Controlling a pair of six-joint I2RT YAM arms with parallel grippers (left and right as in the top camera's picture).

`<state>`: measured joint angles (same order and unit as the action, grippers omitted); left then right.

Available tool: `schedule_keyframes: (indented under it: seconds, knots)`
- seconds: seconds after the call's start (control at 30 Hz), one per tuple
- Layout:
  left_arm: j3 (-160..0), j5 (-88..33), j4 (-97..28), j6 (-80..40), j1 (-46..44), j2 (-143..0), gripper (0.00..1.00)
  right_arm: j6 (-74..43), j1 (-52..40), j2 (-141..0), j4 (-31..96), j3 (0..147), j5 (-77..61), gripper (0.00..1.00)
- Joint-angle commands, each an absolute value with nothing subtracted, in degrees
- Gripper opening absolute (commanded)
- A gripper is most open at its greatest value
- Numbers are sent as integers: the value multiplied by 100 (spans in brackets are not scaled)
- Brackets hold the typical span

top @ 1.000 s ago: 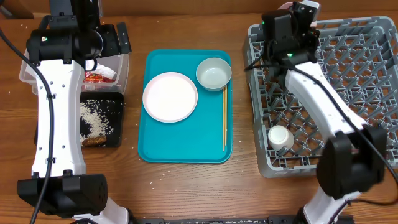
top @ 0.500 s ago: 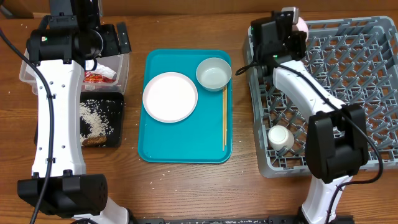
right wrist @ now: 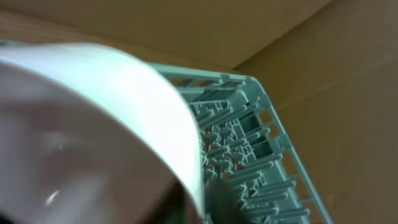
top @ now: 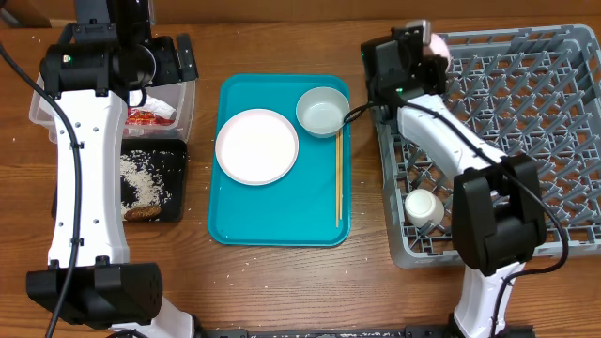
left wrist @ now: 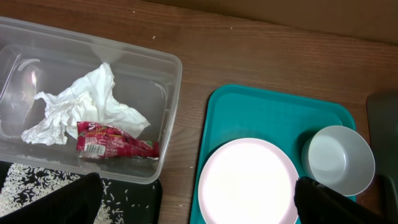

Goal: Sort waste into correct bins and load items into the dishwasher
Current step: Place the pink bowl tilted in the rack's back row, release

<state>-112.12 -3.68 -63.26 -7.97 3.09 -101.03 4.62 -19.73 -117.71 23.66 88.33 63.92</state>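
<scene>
Bench: wood, dish rack (top: 526,113) at right.
Right jaws: clamped on pinkish dish (right wrist: 93,124) at rack's far-left corner; only its edge shows overhead.
Left jaws: apart, by clear tub (left wrist: 168,81).
Left wrist view: paper (left wrist: 81,106), wrapper (left wrist: 112,142) in tub; arm half-hides them overhead.

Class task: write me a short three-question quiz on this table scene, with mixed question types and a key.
1. Name the three things lying on the teal tray.
2. Where does the small white cup stand? A) teal tray B) dish rack C) clear tub
3. True or false: the snack wrapper lies in the clear tub with the crumpled paper.
Key: 1 white plate, bowl, chopsticks; 2 B; 3 true.
</scene>
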Motion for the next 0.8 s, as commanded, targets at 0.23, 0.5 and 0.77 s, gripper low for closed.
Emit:
schedule_keyframes:
  seconds: [0.23, 0.5, 0.77]
  knots:
    - [-11266, -390, -6322, -727, 298, -10099, 100, 425, -2598, -11695, 2630, 8842, 6512, 71]
    - [-11266, -390, -6322, -727, 298, -10099, 100, 370, -2893, -10930, 2805, 8875, 5933, 80]
    - [-11266, -390, -6322, -727, 298, -10099, 100, -1450, -2742, -10479, 3568, 8884, 1127, 89]
